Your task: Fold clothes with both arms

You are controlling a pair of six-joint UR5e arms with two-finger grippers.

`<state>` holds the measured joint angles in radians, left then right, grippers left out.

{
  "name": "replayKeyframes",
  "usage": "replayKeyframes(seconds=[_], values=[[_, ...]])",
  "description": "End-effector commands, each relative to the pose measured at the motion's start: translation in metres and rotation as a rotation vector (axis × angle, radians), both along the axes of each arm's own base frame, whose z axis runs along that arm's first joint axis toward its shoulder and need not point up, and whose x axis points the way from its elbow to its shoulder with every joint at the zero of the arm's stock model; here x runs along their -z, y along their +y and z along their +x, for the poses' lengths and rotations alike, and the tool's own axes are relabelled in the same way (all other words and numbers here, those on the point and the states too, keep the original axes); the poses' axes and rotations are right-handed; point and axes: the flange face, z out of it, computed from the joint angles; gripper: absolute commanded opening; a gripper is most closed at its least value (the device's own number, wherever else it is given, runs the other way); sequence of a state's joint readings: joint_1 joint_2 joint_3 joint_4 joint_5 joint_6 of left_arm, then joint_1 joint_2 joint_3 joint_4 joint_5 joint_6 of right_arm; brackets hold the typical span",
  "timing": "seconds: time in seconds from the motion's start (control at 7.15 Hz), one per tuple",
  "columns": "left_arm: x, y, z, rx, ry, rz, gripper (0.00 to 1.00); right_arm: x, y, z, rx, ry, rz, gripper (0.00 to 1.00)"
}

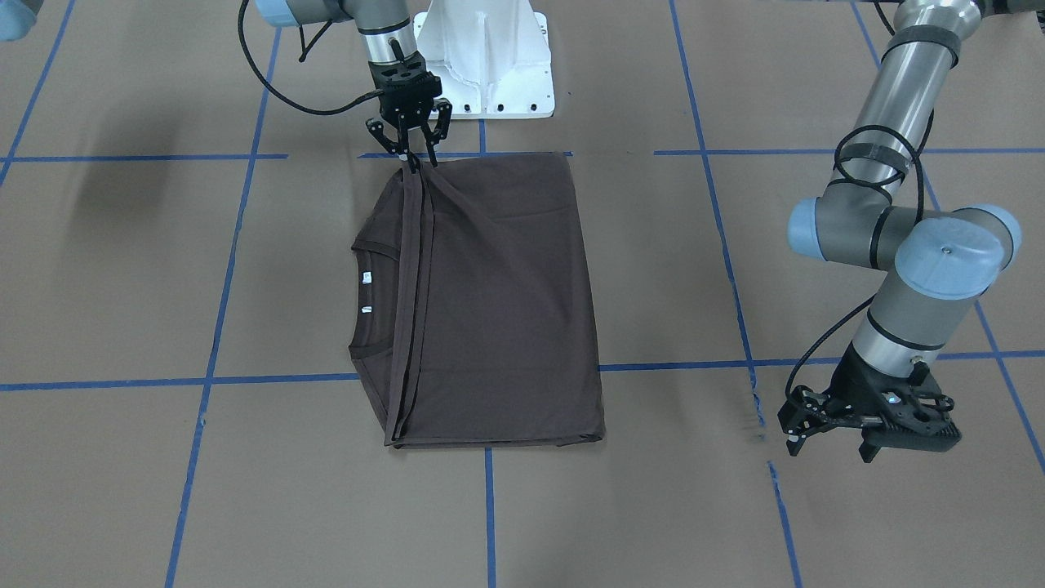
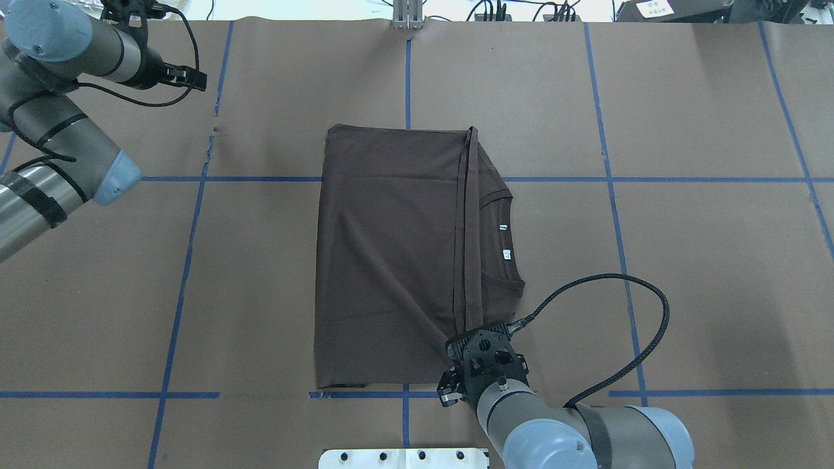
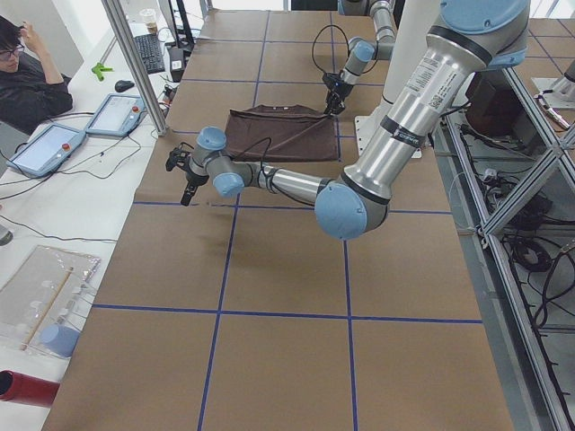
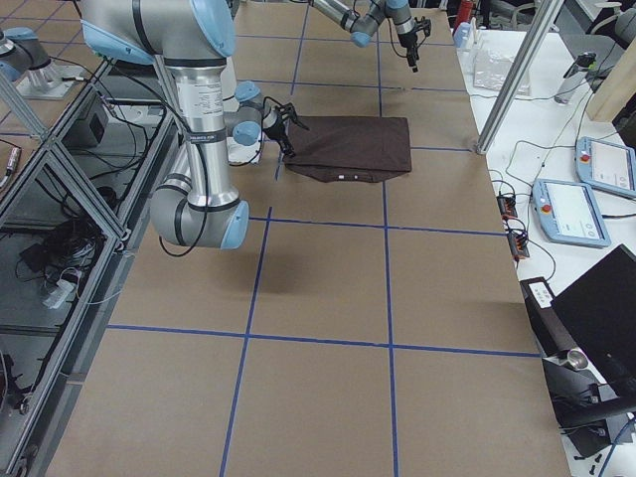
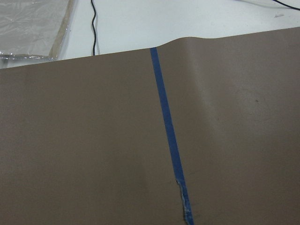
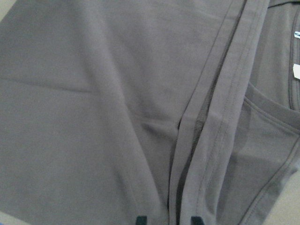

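The dark grey-brown T-shirt (image 1: 506,302) (image 2: 384,260) lies folded into a rectangle at the table's middle. Its ribbed collar (image 2: 505,195) and white neck tags (image 2: 503,227) peek out on the robot's right side. My right gripper (image 1: 418,163) (image 2: 472,332) is part open around the doubled hem at the shirt's near right corner, not yet gripping it. The right wrist view has the hem strip (image 6: 211,117) running between the two fingertips (image 6: 140,219). My left gripper (image 1: 829,447) (image 2: 195,78) hovers open and empty over bare table, far left of the shirt.
The white pedestal base (image 1: 490,65) stands just behind the right gripper. Blue tape lines (image 5: 166,126) grid the brown table cover, torn in one spot (image 5: 185,206). A person (image 3: 27,81) sits with teach pendants (image 3: 54,148) beyond the far table edge.
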<state>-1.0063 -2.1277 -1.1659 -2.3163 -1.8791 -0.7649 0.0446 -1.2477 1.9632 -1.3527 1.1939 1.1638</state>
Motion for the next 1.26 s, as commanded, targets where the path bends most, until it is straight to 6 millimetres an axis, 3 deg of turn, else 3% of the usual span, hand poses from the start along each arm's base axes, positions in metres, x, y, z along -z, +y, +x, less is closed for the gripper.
replayKeyframes(seconds=[0.0,0.42,0.56,0.7,0.84,1.12], values=[[-0.001,0.000,0.001,-0.001,-0.001,-0.002,1.00,-0.001,-0.005,0.007,0.001,0.006,0.001,0.42],[-0.002,0.003,0.005,-0.007,-0.001,-0.003,1.00,-0.008,-0.001,0.005,0.008,0.049,-0.003,0.40],[-0.002,0.003,0.006,-0.009,-0.001,-0.003,1.00,-0.007,0.001,0.005,0.011,0.047,-0.007,0.25],[-0.002,0.003,0.006,-0.008,-0.001,-0.004,1.00,-0.006,0.001,0.004,0.006,0.041,-0.014,0.00],[-0.011,0.007,0.004,-0.008,-0.006,-0.013,1.00,-0.007,0.001,0.005,0.003,0.042,-0.015,0.00],[-0.010,0.010,0.004,-0.008,-0.002,-0.012,1.00,-0.002,0.000,0.008,-0.008,0.026,-0.027,0.00]])
